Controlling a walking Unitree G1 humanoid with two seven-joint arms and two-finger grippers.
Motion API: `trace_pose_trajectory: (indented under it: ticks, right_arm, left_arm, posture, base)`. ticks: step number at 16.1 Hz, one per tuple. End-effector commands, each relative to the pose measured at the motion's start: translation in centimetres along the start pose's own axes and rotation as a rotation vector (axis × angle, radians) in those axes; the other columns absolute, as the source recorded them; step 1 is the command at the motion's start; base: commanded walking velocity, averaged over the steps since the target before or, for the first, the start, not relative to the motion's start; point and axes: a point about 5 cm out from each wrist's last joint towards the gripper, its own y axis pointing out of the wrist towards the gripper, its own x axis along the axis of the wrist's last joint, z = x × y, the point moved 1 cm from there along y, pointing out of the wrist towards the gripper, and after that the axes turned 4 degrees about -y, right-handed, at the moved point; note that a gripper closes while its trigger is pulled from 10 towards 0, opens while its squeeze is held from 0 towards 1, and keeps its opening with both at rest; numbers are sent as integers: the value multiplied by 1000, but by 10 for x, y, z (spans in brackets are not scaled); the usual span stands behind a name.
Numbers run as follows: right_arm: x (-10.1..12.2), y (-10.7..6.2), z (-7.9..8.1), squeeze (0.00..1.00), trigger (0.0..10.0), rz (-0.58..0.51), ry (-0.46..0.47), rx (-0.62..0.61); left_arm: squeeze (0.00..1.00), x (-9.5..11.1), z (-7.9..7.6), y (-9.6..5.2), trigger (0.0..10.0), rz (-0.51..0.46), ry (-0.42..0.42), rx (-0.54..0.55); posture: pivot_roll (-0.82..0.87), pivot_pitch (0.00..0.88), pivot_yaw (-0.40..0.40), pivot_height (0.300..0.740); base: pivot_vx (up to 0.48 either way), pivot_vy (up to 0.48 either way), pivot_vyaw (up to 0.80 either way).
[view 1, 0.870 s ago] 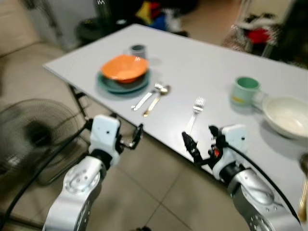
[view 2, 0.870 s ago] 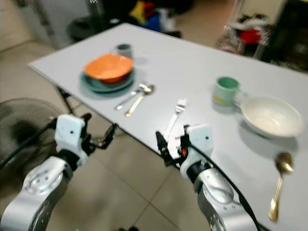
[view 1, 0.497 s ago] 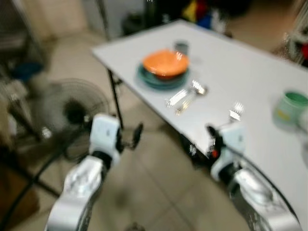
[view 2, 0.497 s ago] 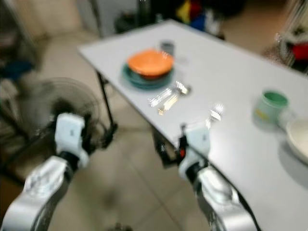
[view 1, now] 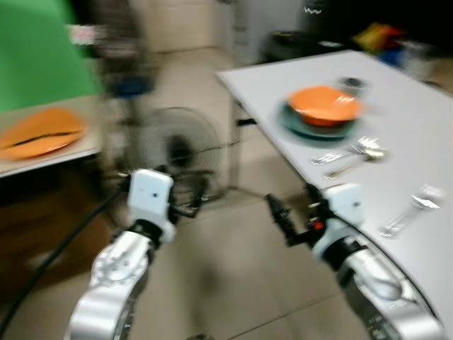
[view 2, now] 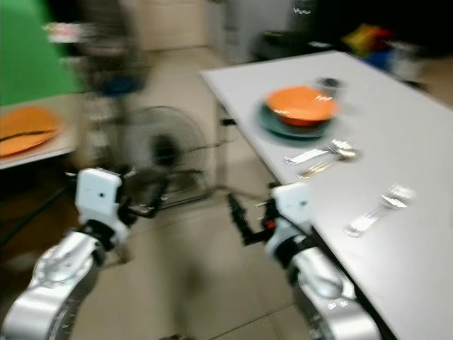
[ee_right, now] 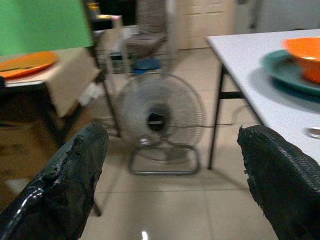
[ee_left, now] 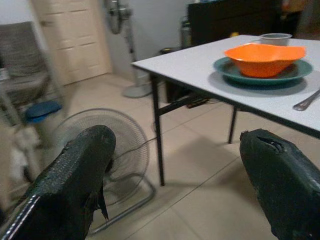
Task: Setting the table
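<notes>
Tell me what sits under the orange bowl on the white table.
The orange bowl rests on a teal plate, which lies flat on the white table. The bowl covers the plate's middle, so whether anything lies between them cannot be seen.

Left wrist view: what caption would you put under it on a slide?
Open left gripper looks past its black fingers at a floor fan and an orange bowl on a teal plate on the white table.
</notes>
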Motion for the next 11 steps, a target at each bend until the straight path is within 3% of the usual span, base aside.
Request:
trace_pose_trajectory:
  ticks: [1, 6, 11]
  right_arm:
    - [3, 1, 2, 1000, 10000, -12, 6, 23]
    - [2, 3, 7, 1000, 10000, -5, 24, 66]
    - [1, 5, 7, 1000, 10000, -1, 27, 74]
  left_arm:
    - [0, 6, 1, 0, 10000, -30, 24, -6]
    - [0, 10, 2, -2, 10000, -45, 7, -13]
    - [0, 11, 2, -2, 10000, -47, -6, -21]
  posture:
    - [94, 0, 49, 740]
    - [104, 0, 41, 740]
    - [107, 0, 38, 740]
  base:
    - [0, 0, 800]
    - [0, 0, 720]
    - [220, 0, 0]
